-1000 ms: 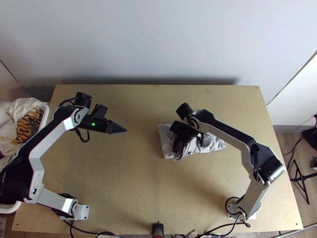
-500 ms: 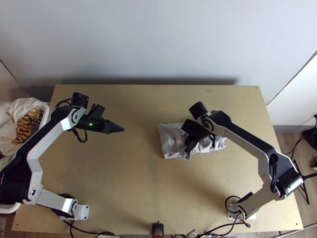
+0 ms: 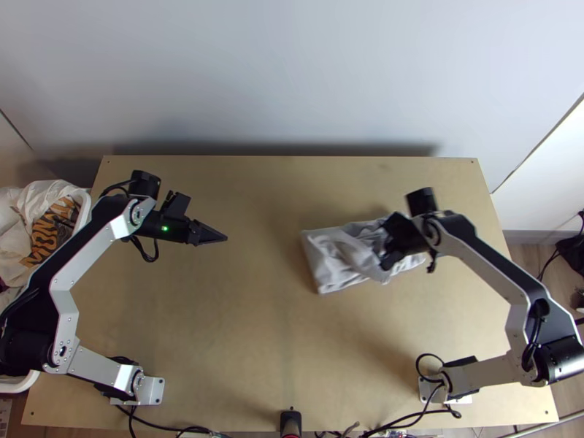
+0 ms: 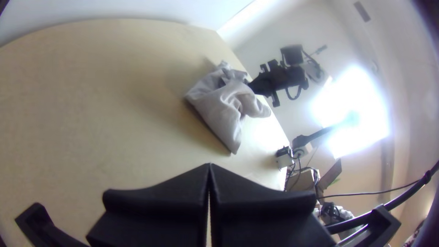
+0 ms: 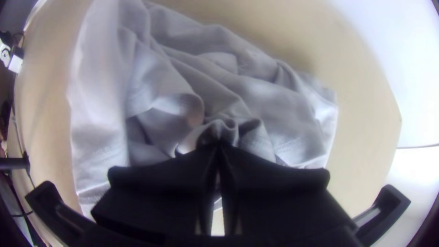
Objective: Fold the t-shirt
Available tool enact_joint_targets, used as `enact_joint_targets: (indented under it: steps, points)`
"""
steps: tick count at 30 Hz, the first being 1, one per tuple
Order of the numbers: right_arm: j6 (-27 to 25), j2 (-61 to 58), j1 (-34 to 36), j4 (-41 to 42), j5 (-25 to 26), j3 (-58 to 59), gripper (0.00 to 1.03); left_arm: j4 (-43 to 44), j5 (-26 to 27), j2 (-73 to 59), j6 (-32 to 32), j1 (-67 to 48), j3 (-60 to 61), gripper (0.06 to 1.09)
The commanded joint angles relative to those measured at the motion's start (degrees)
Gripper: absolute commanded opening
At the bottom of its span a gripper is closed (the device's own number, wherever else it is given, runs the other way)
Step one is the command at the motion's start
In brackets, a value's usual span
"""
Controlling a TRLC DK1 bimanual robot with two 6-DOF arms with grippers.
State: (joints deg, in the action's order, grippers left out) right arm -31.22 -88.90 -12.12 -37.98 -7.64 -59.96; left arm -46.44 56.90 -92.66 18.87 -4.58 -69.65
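The grey t-shirt [image 3: 330,261] is lying right of centre in the top view, on the light wooden desk [image 3: 219,328]. Its left part is lying fairly flat, in a folded panel with a straight outer edge; toward the right the cloth is bunching into loose creases. The right pincer [image 3: 387,260] is closing on a gathered ridge of the t-shirt, the cloth puckering at its tips in the right wrist view. The left pincer [image 3: 225,239] is hanging at the upper left of the desk, its two tips meeting with nothing between them, well apart from the t-shirt. A white basket [image 3: 87,208] is standing at the left edge of the top view, holding assorted clothes [image 3: 29,204].
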Motion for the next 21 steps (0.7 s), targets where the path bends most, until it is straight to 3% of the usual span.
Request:
enact_joint_targets:
  steps: [1, 3, 6, 8, 10, 16, 21]
  points:
    - [-0.2, 0.9, 10.2, 6.7, 0.6, 2.3, 0.05, -0.9, 0.0, -0.6, 0.1, -4.1, 0.4, 0.09]
    - [2.2, -0.2, 12.6, 6.9, 0.3, 1.0, 0.05, -1.2, 0.0, -0.6, 0.1, -6.2, 0.6, 0.09]
    - [7.8, -3.0, 16.6, 2.1, -10.1, -3.8, 0.05, -2.1, 0.0, -0.6, 0.3, -9.4, 0.9, 0.09]
    - [10.0, -3.1, 17.1, -0.2, -12.2, -5.6, 0.05, -2.7, 0.0, -0.7, 0.4, -10.9, 1.2, 0.09]
    - [9.5, -2.4, 17.3, 1.8, -12.0, -5.3, 0.05, -3.1, 0.0, -0.6, 0.3, -11.6, 1.1, 0.09]
    - [0.8, -5.1, 24.3, 9.0, -10.6, -5.1, 0.05, -5.2, -0.1, 0.4, 0.2, -11.6, -0.1, 0.09]
    - [0.6, -5.5, 27.8, 9.1, -10.5, -6.0, 0.05, -6.6, -0.2, 2.2, 0.4, -10.4, -0.6, 0.09]
